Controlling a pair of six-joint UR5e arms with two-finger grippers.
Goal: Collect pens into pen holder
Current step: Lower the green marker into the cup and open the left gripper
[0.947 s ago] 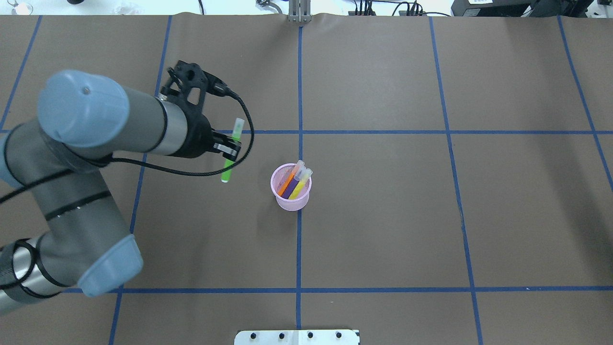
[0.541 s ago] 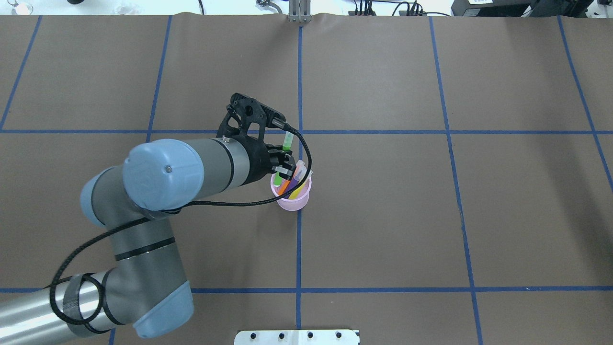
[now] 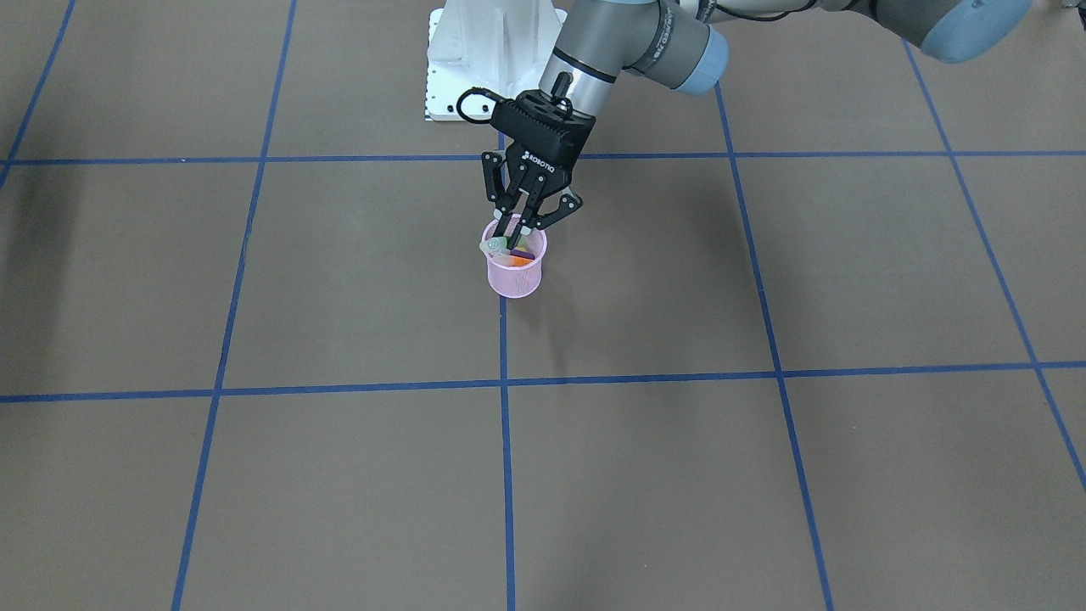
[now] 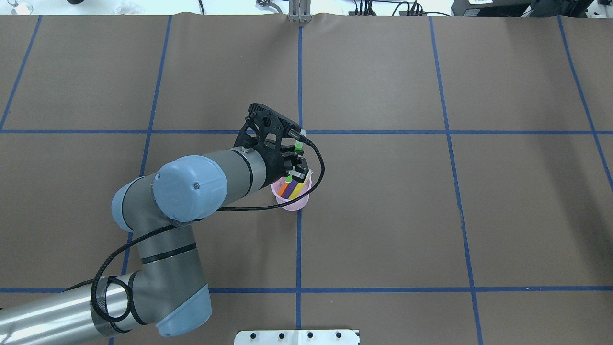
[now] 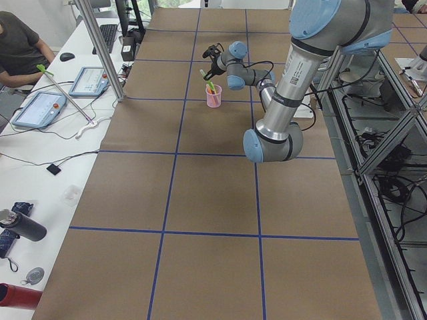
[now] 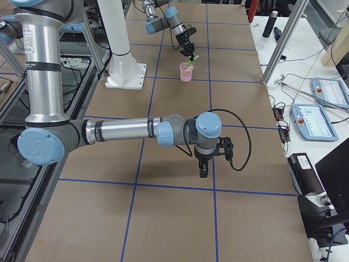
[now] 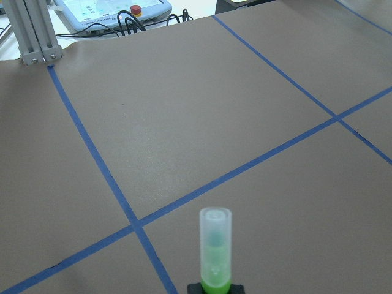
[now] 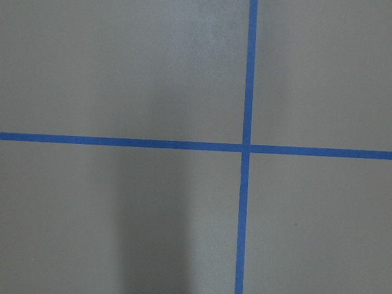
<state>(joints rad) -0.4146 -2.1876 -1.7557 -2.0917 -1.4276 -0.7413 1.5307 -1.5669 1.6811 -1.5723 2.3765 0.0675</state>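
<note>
L gripper (image 4: 293, 171) swung from left of pen holder (image 4: 300, 203) to above it w/ green pen (image 7: 215, 251). Jaws pinch mid-barrel, lower end inside rim. Pen prob. light, stiff, slick: hold barrel, not cap. R gripper (image 6: 203, 170) well away, jaws can't tell.

1. This is a robotics lab: two grey industrial arms with blue joints, one (image 4: 191, 187) reaching over the middle and another (image 6: 125, 132) stretched low, work at one long counter (image 4: 383, 215)
2. The counter is wrapped in brown paper and ruled into large squares with blue tape (image 4: 299, 249)
3. A white pedestal (image 6: 124, 68) stands at its edge, and aluminium frame posts (image 5: 99, 47) rise beside it
4. A white side desk (image 5: 40, 147) carries touchscreen control tablets (image 5: 40, 109), one with a red stop button (image 7: 135, 10), plus a keyboard (image 5: 109, 38), a mouse (image 5: 67, 57) and loose cables (image 5: 73, 157)
5. A person (image 5: 20, 50) sits at that desk
6. More wiring (image 5: 393, 160) lies tangled in the metal framework along the robot's side
</note>
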